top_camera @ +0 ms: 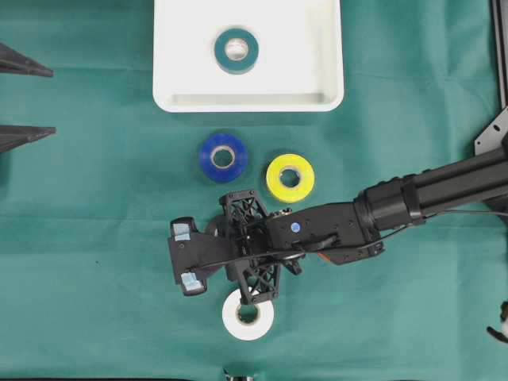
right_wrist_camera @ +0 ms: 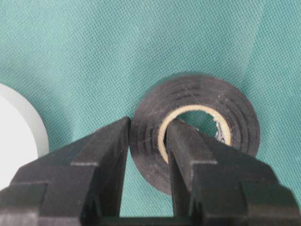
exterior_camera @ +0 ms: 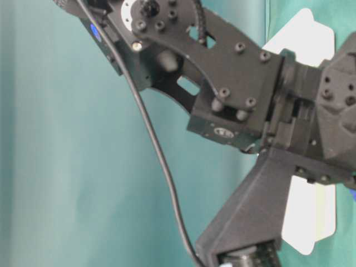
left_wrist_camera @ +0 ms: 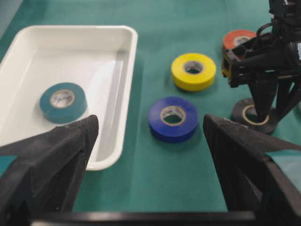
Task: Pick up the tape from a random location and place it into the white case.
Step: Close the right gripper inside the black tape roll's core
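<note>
In the right wrist view my right gripper (right_wrist_camera: 148,129) is shut on the wall of a black tape roll (right_wrist_camera: 235,117) lying on the green cloth, one finger inside its core and one outside. The left wrist view shows that gripper (left_wrist_camera: 261,108) pointing down onto the black roll (left_wrist_camera: 242,112). From overhead, the roll (top_camera: 212,228) is mostly hidden under the wrist. The white case (top_camera: 246,103) sits at the top, with a teal roll (top_camera: 236,50) inside. My left gripper (top_camera: 54,101) stands open at the far left, holding nothing.
A blue roll (top_camera: 222,157) and a yellow roll (top_camera: 290,176) lie between the case and my right wrist. A white roll (top_camera: 248,317) sits just below the wrist. A red roll (left_wrist_camera: 237,38) lies beyond the yellow one, under the right arm.
</note>
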